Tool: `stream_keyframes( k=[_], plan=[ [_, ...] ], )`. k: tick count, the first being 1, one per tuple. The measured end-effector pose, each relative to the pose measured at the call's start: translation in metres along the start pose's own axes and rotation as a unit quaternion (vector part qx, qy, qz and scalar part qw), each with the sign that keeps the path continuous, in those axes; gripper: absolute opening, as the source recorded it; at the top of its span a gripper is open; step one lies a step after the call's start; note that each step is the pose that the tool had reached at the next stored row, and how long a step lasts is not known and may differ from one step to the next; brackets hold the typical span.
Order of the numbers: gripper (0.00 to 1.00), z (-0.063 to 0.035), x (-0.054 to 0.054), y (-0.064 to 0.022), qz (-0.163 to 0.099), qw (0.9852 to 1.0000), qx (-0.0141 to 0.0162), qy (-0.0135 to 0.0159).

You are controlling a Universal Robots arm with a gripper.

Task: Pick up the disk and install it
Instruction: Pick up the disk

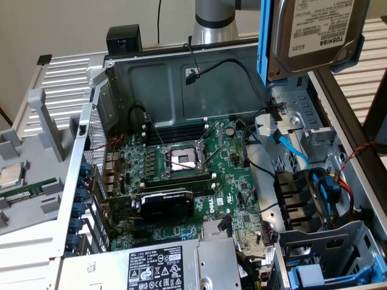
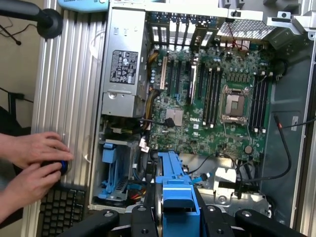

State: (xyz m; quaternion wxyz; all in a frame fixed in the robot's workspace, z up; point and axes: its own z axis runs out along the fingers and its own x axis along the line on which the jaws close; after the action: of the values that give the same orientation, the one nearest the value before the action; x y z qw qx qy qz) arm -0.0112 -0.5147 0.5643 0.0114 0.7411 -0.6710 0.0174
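Grip: my gripper [image 2: 177, 219] is closed partway around the disk [image 2: 177, 190], with the black fingers [image 2: 143, 218] pressed on either side of its bright blue carrier frame, so the drive is held and carried by me alone. From the wrist, the blue frame juts straight out from between the fingers, edge-on, over the open computer case [image 1: 242, 72]. In the exterior view the disk sits high at the exterior view's right, tilted, its silver face and white Toshiba label turned toward the camera, the lettering upside down. It is raised well above the case and touches nothing but my fingers. Directly under it lies the grey metal drive cage [image 1: 314, 139], with a blue data cable [image 1: 291, 148] looping beside it. Further along that side another blue carrier [image 1: 311, 275] rests in its bay. Beyond the cage is the green motherboard [image 1: 230, 175], with its open processor socket [image 1: 183, 160] and a black graphics card [image 1: 166, 204] standing in a slot. The grey power supply [image 1: 157, 266] with its black-and-white label fills the case corner next to the second carrier. Outside the case, a person's two hands [image 2: 34, 163] rest on the ribbed metal table [image 2: 69, 89], closed around a small blue knob [image 2: 62, 167], just beside a black keyboard [image 2: 59, 210].
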Motion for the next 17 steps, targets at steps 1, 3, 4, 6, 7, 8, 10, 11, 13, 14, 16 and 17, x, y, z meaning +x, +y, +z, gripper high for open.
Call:
stream_keyframes(
  k=[1, 3, 4, 6, 7, 8, 10, 11, 13, 14, 16, 17],
  plan=[
    [0.37, -0.0001, 0.001, -0.0002, 0.0, 1.0, 0.0001, -0.0011],
    [0.37, -0.0003, 0.005, 0.0, 0.0, 1.0, 0.0002, -0.0022],
    [0.37, -0.0002, 0.006, 0.0001, 0.001, 1.0, 0.0002, -0.0023],
    [0.37, 0.0, 0.01, 0.0002, 0.001, 1.0, 0.0002, -0.0024],
    [0.37, 0.0001, 0.014, 0.0, 0.002, 1.0, -0.0001, -0.0024],
    [0.37, 0.0001, 0.015, -0.0001, 0.002, 1.0, -0.0003, -0.0024],
    [0.37, 0.0002, 0.017, -0.0006, 0.003, 1.0, -0.001, -0.0024],
    [0.37, 0.0003, 0.018, -0.001, 0.004, 1.0, -0.0013, -0.0023],
    [0.37, 0.0003, 0.019, -0.0019, 0.005, 1.0, -0.0021, -0.0021],
    [0.37, 0.0004, 0.02, -0.0024, 0.006, 1.0, -0.0025, -0.002],
    [0.37, 0.0004, 0.021, -0.0032, 0.007, 1.0, -0.0032, -0.0018],
    [0.37, 0.0004, 0.022, -0.0034, 0.008, 1.0, -0.0036, -0.0017]
  ],
)
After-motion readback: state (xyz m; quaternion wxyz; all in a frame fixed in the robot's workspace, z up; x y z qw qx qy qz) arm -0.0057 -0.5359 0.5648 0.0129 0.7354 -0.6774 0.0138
